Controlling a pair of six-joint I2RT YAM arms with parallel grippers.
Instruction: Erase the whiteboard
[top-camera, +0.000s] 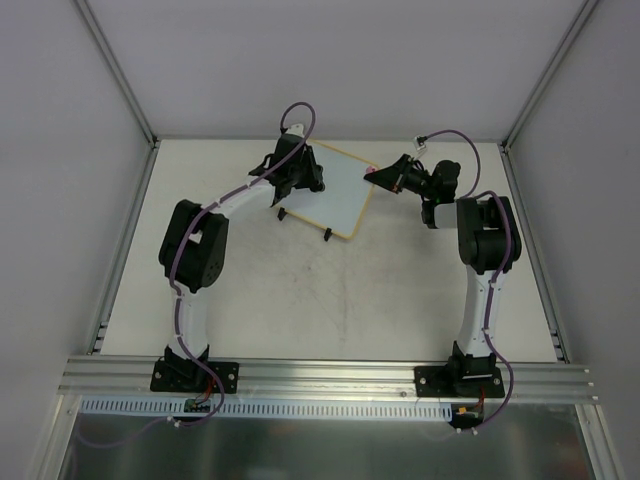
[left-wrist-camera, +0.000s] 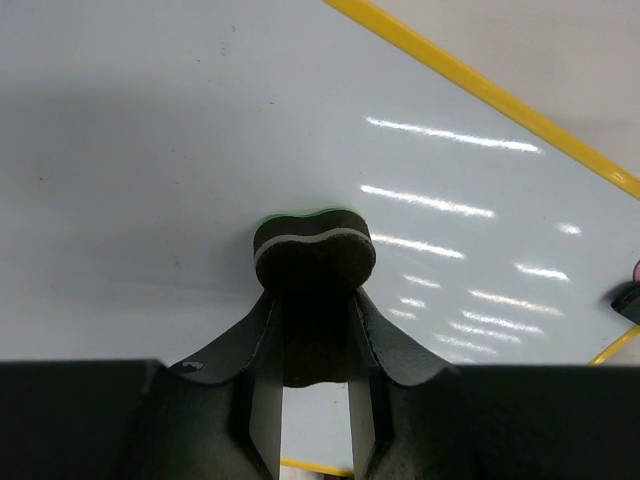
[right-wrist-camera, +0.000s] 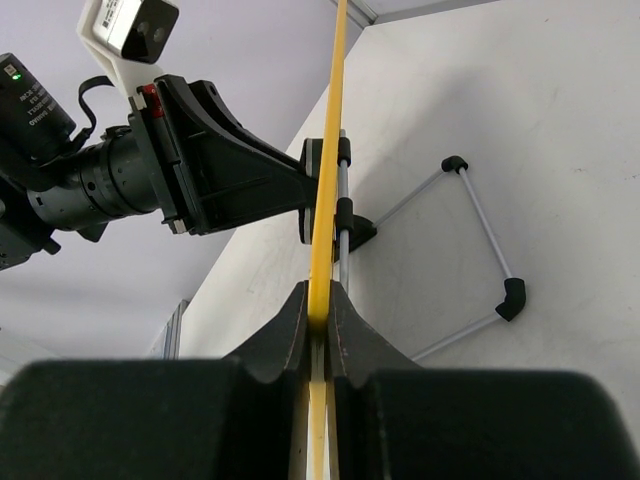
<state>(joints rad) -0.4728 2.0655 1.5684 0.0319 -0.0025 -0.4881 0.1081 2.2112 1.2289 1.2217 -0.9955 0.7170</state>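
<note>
The whiteboard (top-camera: 335, 195) is a small white board with a yellow frame, held tilted at the back of the table. A pink dot (top-camera: 370, 172) marks its right corner. My left gripper (top-camera: 297, 178) is shut on a dark felt eraser (left-wrist-camera: 315, 255) whose face rests on the white surface (left-wrist-camera: 200, 150). My right gripper (top-camera: 388, 178) is shut on the board's yellow edge (right-wrist-camera: 335, 130), seen edge-on in the right wrist view. The left gripper (right-wrist-camera: 230, 180) shows there against the board's face. No writing shows on the board.
The board's thin wire stand with black feet (right-wrist-camera: 513, 297) stands beneath it on the table (right-wrist-camera: 540, 120). Two black feet (top-camera: 327, 236) show at the board's near edge. Grey walls enclose the table on three sides. An aluminium rail (top-camera: 320, 375) runs along the near edge.
</note>
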